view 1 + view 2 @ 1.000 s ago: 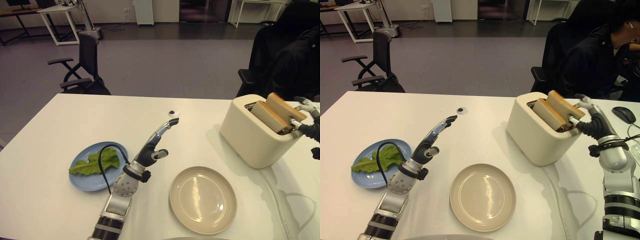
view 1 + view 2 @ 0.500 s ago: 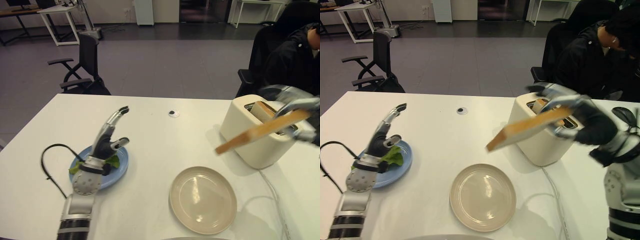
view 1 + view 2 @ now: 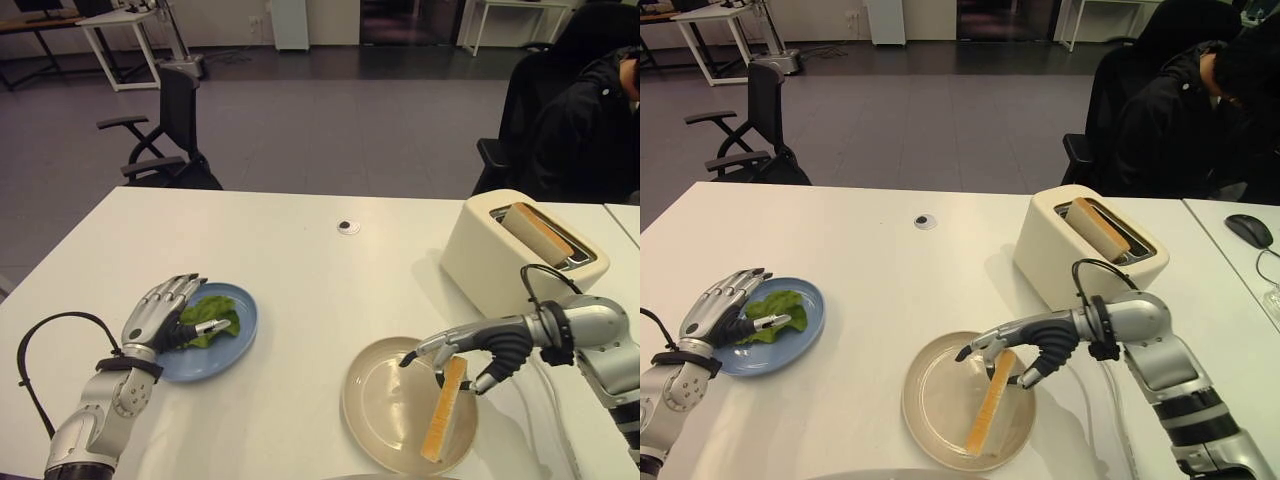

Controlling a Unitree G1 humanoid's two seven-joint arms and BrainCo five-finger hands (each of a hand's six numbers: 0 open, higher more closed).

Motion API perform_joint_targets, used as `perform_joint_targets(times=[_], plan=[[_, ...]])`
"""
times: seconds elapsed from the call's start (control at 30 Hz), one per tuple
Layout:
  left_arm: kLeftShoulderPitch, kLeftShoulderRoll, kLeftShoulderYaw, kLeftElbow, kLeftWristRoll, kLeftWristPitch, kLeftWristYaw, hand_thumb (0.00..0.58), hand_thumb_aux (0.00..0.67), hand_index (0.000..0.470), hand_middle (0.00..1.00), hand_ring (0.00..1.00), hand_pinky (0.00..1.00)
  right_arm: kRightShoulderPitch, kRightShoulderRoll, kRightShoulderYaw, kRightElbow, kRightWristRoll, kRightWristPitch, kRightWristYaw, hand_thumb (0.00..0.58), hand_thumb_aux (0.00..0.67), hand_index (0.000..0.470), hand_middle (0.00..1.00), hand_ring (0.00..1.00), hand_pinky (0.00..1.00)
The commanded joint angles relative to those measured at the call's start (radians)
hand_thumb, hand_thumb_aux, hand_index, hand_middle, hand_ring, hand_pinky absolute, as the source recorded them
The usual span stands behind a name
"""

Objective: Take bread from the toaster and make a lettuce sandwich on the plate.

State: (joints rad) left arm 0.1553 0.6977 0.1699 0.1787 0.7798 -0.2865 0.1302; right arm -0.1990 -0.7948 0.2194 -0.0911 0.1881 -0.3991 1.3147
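A cream toaster [image 3: 505,268] stands at the right of the white table with one bread slice [image 3: 539,232] left in its slot. My right hand [image 3: 470,352] holds a second bread slice [image 3: 445,409], which stands on edge, tilted, on the beige plate [image 3: 383,405] in front of me. A green lettuce leaf [image 3: 211,319] lies on the blue plate [image 3: 228,346] at the left. My left hand [image 3: 162,314] hovers at that plate's left rim, fingers spread over the leaf and thumb across it, not closed on it.
A small round black-and-white cap [image 3: 346,227] lies at the table's far middle. The toaster's cable [image 3: 1116,415] runs forward along the right side. A mouse [image 3: 1247,229] sits far right. A person sits behind the toaster, and an office chair [image 3: 165,135] stands beyond the table.
My right hand pulled one slice out of the toaster and brought it down onto the beige plate. My left hand swung left and lowered onto the lettuce plate.
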Motion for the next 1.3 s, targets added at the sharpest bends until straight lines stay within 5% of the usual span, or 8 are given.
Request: perform_joint_targets(times=[0.03, 0.1, 0.13, 0.17, 0.2, 0.27, 0.47, 1.3], plan=[[0.025, 0.045, -0.030, 0.008, 0.048, 0.057, 0.004, 0.000, 0.000, 0.000, 0.00, 0.00, 0.00, -0.062, 0.055, 0.061, 0.057, -0.107, 0.021, -0.054, 0.580, 0.670, 0.470, 0.00, 0.00, 0.00], [0.031, 0.051, -0.041, 0.003, 0.045, 0.070, 0.003, 0.000, 0.000, 0.000, 0.00, 0.00, 0.00, -0.083, 0.076, 0.081, 0.088, -0.162, 0.027, -0.090, 0.580, 0.667, 0.468, 0.00, 0.00, 0.00], [0.035, 0.054, -0.046, -0.001, 0.042, 0.076, 0.002, 0.000, 0.000, 0.000, 0.00, 0.00, 0.00, -0.092, 0.085, 0.086, 0.100, -0.187, 0.025, -0.112, 0.478, 0.389, 0.273, 0.00, 0.00, 0.00], [0.038, 0.057, -0.051, -0.005, 0.042, 0.083, 0.000, 0.000, 0.000, 0.000, 0.00, 0.00, 0.00, -0.101, 0.095, 0.085, 0.110, -0.208, 0.019, -0.139, 0.104, 0.063, 0.044, 0.00, 0.00, 0.00], [0.041, 0.059, -0.056, -0.008, 0.041, 0.088, -0.001, 0.000, 0.000, 0.000, 0.00, 0.00, 0.00, -0.109, 0.105, 0.082, 0.113, -0.218, 0.019, -0.160, 0.000, 0.000, 0.000, 0.00, 0.00, 0.00], [0.045, 0.063, -0.067, -0.007, 0.038, 0.094, -0.002, 0.027, 0.016, 0.011, 0.00, 0.00, 0.00, -0.124, 0.119, 0.071, 0.112, -0.232, 0.016, -0.203, 0.000, 0.000, 0.000, 0.00, 0.00, 0.00], [0.049, 0.080, -0.103, 0.005, 0.036, 0.111, -0.013, 0.549, 0.515, 0.361, 0.00, 0.00, 0.00, -0.121, 0.108, 0.018, 0.038, -0.195, 0.017, -0.269, 0.000, 0.000, 0.000, 0.00, 0.00, 0.00], [0.095, -0.018, -0.059, -0.481, -0.325, -0.124, -0.048, 0.580, 0.670, 0.470, 0.00, 0.00, 0.00, -0.052, 0.093, -0.122, 0.011, -0.124, -0.020, -0.415, 0.000, 0.000, 0.000, 0.00, 0.00, 0.00]])
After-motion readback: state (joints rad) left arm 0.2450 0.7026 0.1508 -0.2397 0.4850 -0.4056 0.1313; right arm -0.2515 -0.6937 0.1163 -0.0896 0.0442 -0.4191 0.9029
